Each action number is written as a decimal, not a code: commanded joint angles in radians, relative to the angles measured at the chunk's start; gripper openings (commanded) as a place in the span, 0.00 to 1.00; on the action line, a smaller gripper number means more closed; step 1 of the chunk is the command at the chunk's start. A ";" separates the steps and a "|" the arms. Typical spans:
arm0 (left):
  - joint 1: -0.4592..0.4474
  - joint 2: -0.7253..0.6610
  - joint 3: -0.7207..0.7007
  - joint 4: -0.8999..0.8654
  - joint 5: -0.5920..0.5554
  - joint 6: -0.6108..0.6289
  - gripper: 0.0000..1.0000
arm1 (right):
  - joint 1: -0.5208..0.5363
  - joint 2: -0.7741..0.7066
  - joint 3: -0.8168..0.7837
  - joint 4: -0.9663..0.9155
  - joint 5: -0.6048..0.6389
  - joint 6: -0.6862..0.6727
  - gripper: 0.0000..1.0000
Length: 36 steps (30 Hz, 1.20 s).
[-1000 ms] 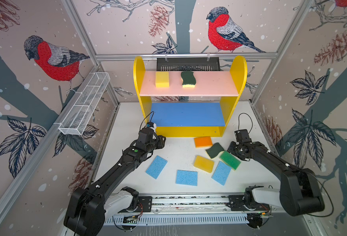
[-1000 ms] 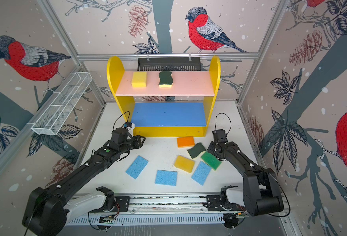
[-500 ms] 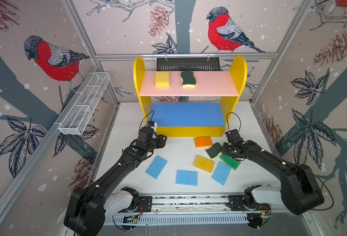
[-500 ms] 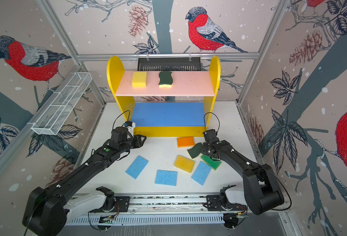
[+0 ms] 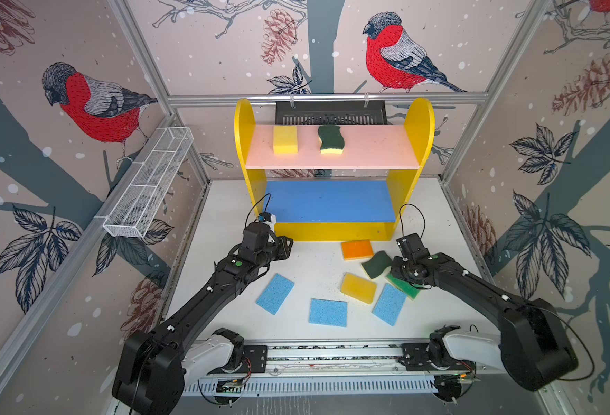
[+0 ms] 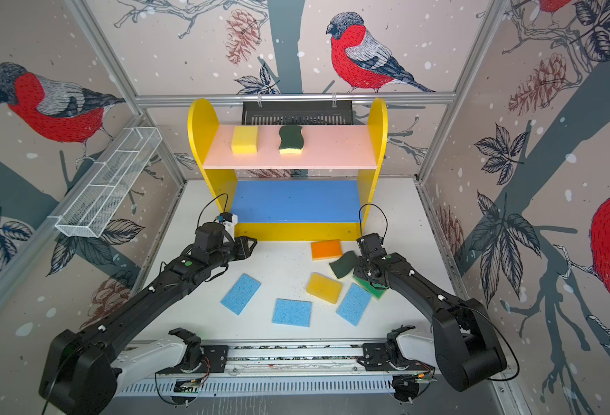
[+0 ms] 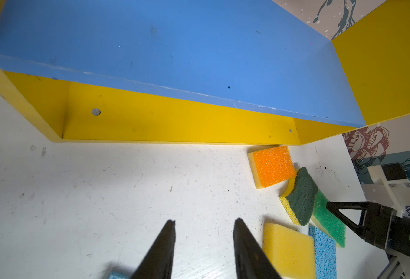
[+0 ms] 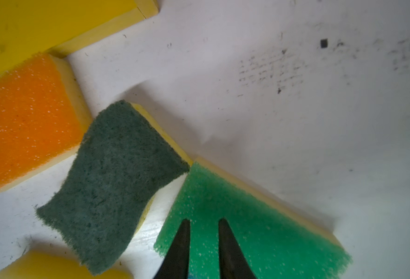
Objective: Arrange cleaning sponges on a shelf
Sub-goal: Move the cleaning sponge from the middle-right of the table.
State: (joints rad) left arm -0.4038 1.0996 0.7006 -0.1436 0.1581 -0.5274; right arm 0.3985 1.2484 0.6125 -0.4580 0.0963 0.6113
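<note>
White table [image 5: 314,266] carries the shelf [image 5: 332,231] and 7 sponges [image 5: 328,312].

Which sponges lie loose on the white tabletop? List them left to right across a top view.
Tilted flat light-blue rectangular sponge → level flat light-blue sponge → plain yellow block sponge → third flat light-blue sponge. The orange-topped sponge, wavy dark-green sponge and bright-green-topped sponge overlap these sideways, so left out.
</note>
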 commanded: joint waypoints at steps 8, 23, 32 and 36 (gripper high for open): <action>0.002 -0.011 0.024 -0.028 -0.013 -0.007 0.41 | -0.125 0.074 -0.052 0.172 -0.116 0.043 0.19; 0.002 0.003 0.036 -0.016 -0.024 -0.009 0.40 | -0.281 0.106 0.050 0.178 -0.009 0.000 0.18; 0.001 0.019 0.033 -0.001 -0.008 -0.010 0.40 | -0.395 0.069 0.018 0.218 0.011 0.018 0.18; 0.000 0.005 0.033 -0.005 -0.003 -0.007 0.40 | -0.440 0.054 0.037 0.212 -0.032 -0.014 0.20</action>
State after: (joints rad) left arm -0.4038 1.1137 0.7280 -0.1680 0.1417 -0.5274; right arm -0.0311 1.3178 0.6373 -0.2665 0.0814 0.6266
